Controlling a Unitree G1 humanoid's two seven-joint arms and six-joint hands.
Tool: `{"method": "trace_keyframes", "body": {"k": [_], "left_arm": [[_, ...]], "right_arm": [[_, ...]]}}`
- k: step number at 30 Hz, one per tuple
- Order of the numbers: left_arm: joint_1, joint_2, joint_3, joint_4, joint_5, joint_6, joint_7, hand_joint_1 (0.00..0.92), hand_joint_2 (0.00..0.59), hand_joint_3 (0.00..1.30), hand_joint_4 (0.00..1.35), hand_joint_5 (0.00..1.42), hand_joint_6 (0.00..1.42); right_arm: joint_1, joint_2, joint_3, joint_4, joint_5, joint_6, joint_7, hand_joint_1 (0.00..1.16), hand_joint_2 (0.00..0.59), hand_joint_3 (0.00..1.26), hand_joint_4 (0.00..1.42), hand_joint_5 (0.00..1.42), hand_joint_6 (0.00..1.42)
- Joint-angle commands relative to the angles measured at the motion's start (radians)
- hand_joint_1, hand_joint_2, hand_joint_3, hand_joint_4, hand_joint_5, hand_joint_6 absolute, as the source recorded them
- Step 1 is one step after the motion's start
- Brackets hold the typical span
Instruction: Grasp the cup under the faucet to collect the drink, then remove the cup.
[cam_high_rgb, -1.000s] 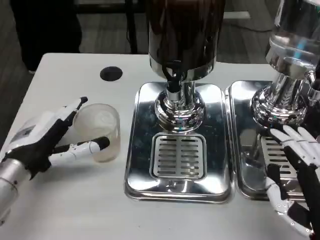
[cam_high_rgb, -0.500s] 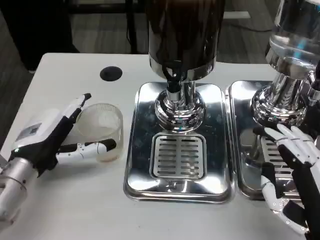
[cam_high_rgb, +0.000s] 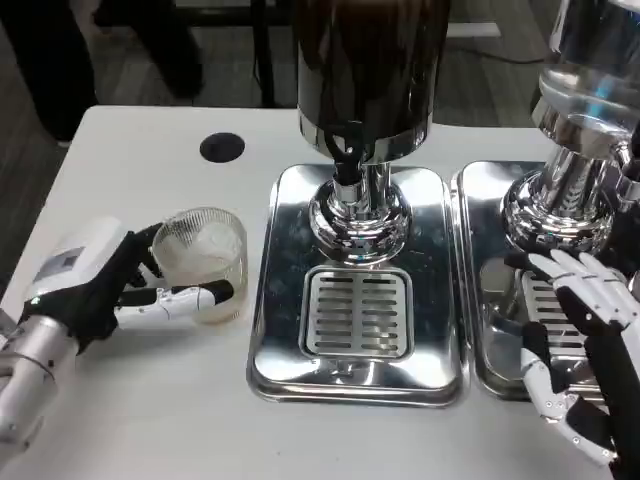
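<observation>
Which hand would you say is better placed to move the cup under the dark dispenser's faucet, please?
Left. The left hand already wraps the cup; the right hand rests over the other tray.

The single head view looks steeply down from close above onto the counter (cam_high_rgb: 150, 400), facing the dispensers (cam_high_rgb: 365, 90) behind.

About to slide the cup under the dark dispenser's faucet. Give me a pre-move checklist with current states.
1. Left hand around the cup: ok, fingers on both sides.
2. Firm grip: cannot tell.
3. Cup upright on the table: ok.
4. Cup under the faucet: not ok, it stands left of the drip tray.
5. Grate free: ok.
6. Right hand out of the path: ok, over the neighbouring tray.
</observation>
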Motion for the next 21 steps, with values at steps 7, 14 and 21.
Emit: {"method": "trace_keyframes", "body": {"k": [7,14,21], "left_arm": [[-0.018,-0.067,0.009,0.143,0.000,-0.198,0.218,0.212,0.174,0.36,0.42,0.65,0.86],[-0.018,-0.065,0.006,0.155,0.007,-0.229,0.266,0.186,0.184,0.39,0.47,0.71,0.95],[-0.011,-0.060,0.017,0.159,-0.008,-0.238,0.262,0.185,0.185,0.39,0.47,0.72,0.97]], "right_arm": [[0.013,-0.002,-0.013,-0.006,0.025,-0.007,0.014,0.45,0.563,0.25,0.21,0.13,0.33],[0.023,-0.002,-0.017,-0.011,0.030,-0.012,0.015,0.45,0.563,0.25,0.22,0.13,0.32],[0.023,-0.003,-0.021,-0.010,0.038,-0.018,0.017,0.45,0.567,0.25,0.22,0.14,0.32]]}}
